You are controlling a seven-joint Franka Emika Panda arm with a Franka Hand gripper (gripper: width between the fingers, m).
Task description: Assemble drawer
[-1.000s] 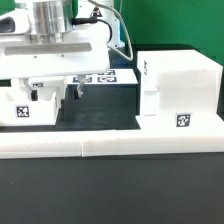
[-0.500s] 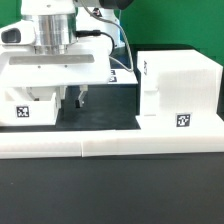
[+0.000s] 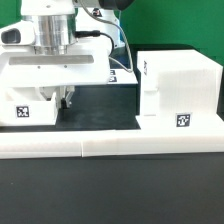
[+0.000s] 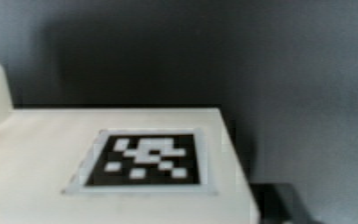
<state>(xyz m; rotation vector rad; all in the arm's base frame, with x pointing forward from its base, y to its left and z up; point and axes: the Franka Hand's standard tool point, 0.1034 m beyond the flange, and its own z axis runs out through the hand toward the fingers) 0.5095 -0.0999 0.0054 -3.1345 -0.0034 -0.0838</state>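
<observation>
The drawer's large white cube housing (image 3: 178, 88) stands at the exterior view's right, with a tag on its front. A small white tray (image 3: 24, 108) with a tag sits at the exterior view's left. My gripper (image 3: 64, 101) hangs low right at the tray's right-hand wall, with its white hand (image 3: 55, 68) above the tray. One dark fingertip (image 3: 68, 100) shows beside the wall; the other is hidden behind the tray. In the wrist view a white tagged face of the tray (image 4: 149, 160) fills the lower left of the frame, and one dark fingertip (image 4: 275, 203) lies just off its edge. The jaws stand apart.
A long low white bar (image 3: 110, 148) borders the table in front. A sliver of the marker board (image 3: 118, 77) shows behind the hand, between it and the housing. A dark strip of table (image 3: 105, 110) lies between the tray and the housing.
The gripper has come down, up against the tray's wall. The hand now covers most of the marker board. The tray and housing have not moved.
</observation>
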